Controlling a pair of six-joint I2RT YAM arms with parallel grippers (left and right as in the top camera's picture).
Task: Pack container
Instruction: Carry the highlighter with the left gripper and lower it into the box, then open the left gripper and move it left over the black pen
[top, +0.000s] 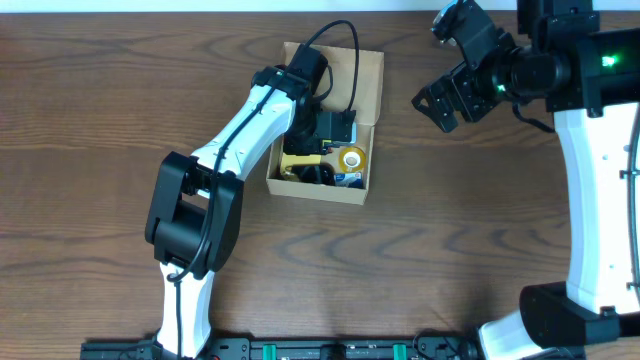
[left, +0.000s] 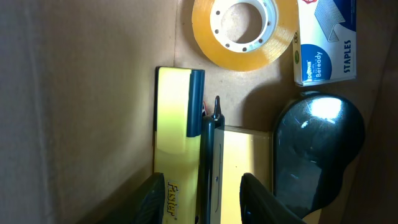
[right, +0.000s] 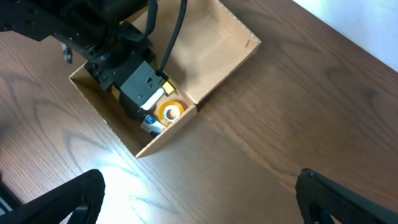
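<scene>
The container (top: 366, 85) is a tan cardboard box with its flap lid lying open at the far side; it also shows in the right wrist view (right: 211, 43). My left gripper (left: 202, 182) reaches down inside it and is open, its fingers standing either side of a black pen (left: 209, 149) with gaps on both sides. The pen lies between a yellow "Faster" item with a dark blue end (left: 174, 118) and a yellow pad (left: 249, 162). My right gripper (right: 205, 199) hangs wide open over bare table to the right of the box, holding nothing.
Inside the box also lie a roll of yellowish tape (left: 244, 31), a blue-and-white staples box (left: 326, 43) and a glossy black rounded object (left: 317, 149). The left arm (top: 240, 130) slants over the box's left wall. Brown wooden table (top: 450, 230) surrounds the box.
</scene>
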